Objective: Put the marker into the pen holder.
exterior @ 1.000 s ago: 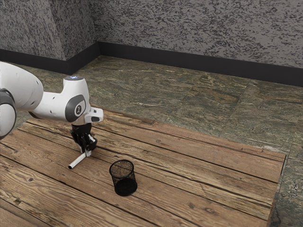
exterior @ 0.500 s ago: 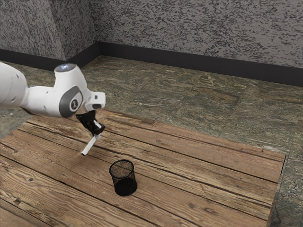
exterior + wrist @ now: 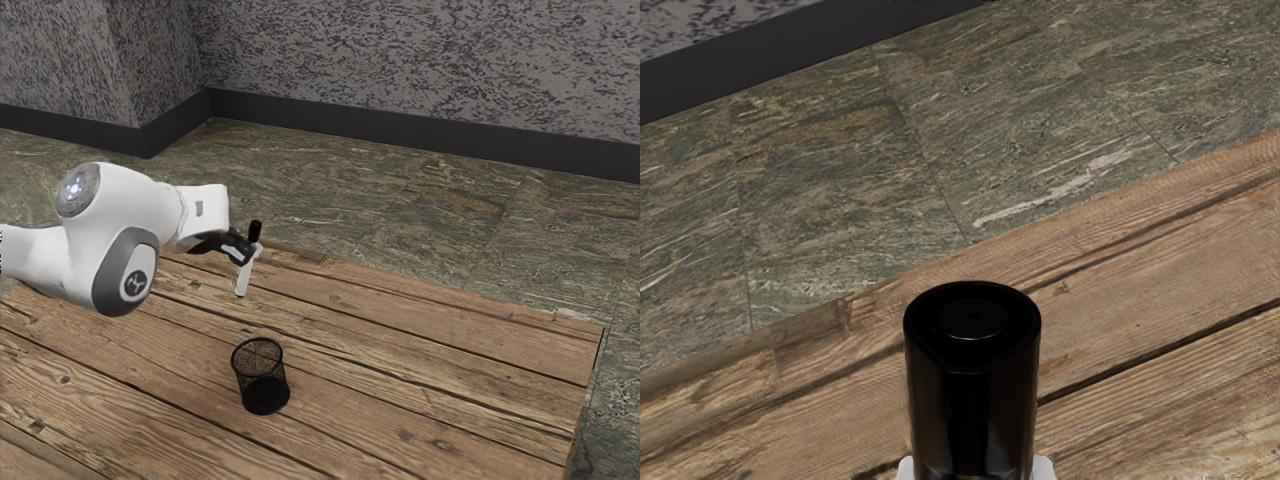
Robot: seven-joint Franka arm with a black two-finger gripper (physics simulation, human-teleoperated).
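Observation:
The black gripper (image 3: pixel 250 252) reaches out nearly sideways above the table, shut on the marker (image 3: pixel 243 279). The marker stands close to upright, slightly tilted, its black cap above the fingers and its white body hanging below them. In the wrist view the marker's black end (image 3: pixel 973 380) rises large at the lower edge, with pale fingertip edges on both sides of it. A black mesh pen holder (image 3: pixel 263 378) stands upright on the table, lower in the exterior view than the marker and apart from it.
The wooden plank table (image 3: pixel 420 370) extends beyond the pen holder toward the exterior view's right. Its far edge borders the stone floor (image 3: pixel 400 210), with a dark baseboard and patterned wall behind.
My hand has risen and moved toward the exterior view's right, tipping from pointing down to nearly sideways. The marker came up with it, turning from slanted low over the table to nearly upright.

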